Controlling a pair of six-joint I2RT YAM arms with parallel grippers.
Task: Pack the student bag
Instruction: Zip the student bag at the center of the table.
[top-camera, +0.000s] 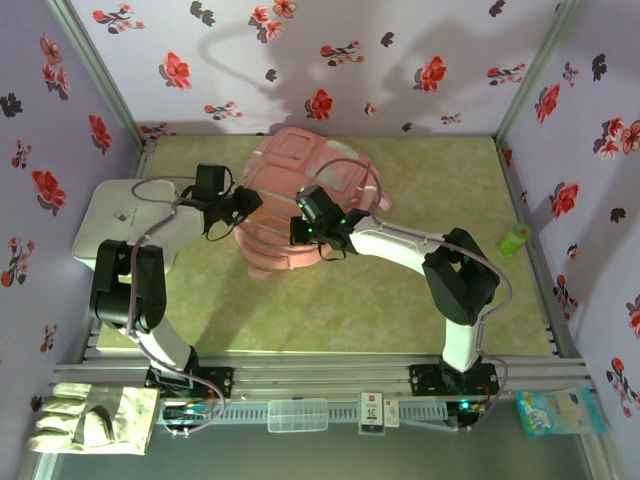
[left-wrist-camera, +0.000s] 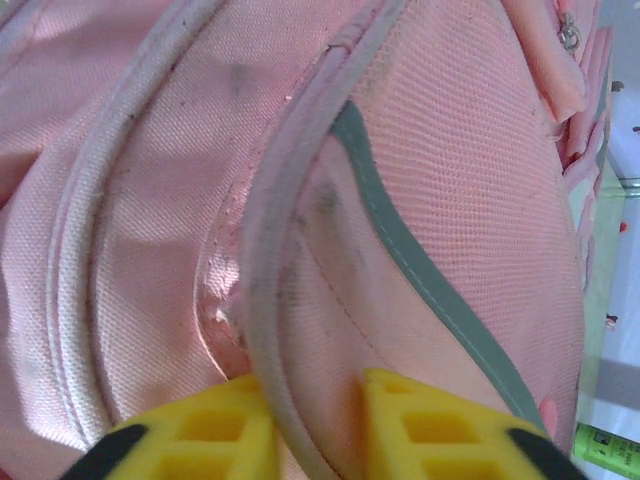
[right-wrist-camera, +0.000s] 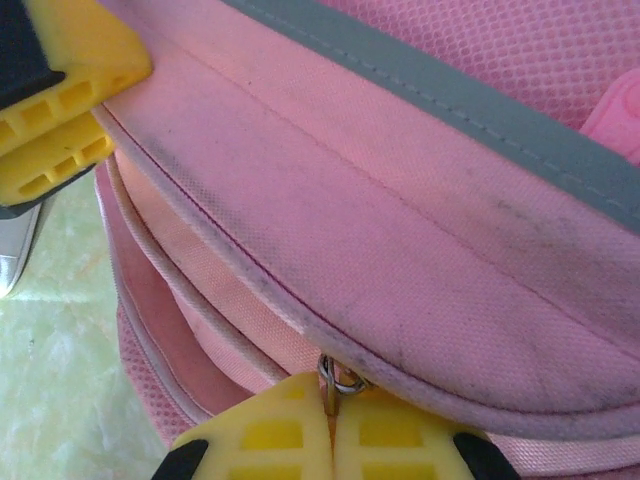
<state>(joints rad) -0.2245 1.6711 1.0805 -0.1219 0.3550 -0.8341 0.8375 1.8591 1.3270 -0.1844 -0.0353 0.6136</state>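
Note:
The pink student bag (top-camera: 305, 185) lies in the middle of the green table. My left gripper (top-camera: 248, 201) is at the bag's left side. In the left wrist view its yellow fingers (left-wrist-camera: 205, 432) straddle a raised fold of the bag's pink fabric with pale piping (left-wrist-camera: 300, 400); the gripper (left-wrist-camera: 315, 428) is still closing on it. At the bag's near edge is my right gripper (top-camera: 306, 229). Seen from the right wrist, this gripper (right-wrist-camera: 333, 432) is shut on a metal zip pull (right-wrist-camera: 338, 381) under a pocket flap of the bag (right-wrist-camera: 400, 230).
A white rounded box (top-camera: 115, 222) sits at the left, under the left arm. A green bottle (top-camera: 515, 238) stands by the right wall. A glove (top-camera: 90, 418), a clear case (top-camera: 298, 413) and a packet (top-camera: 560, 410) lie off the table's near rail.

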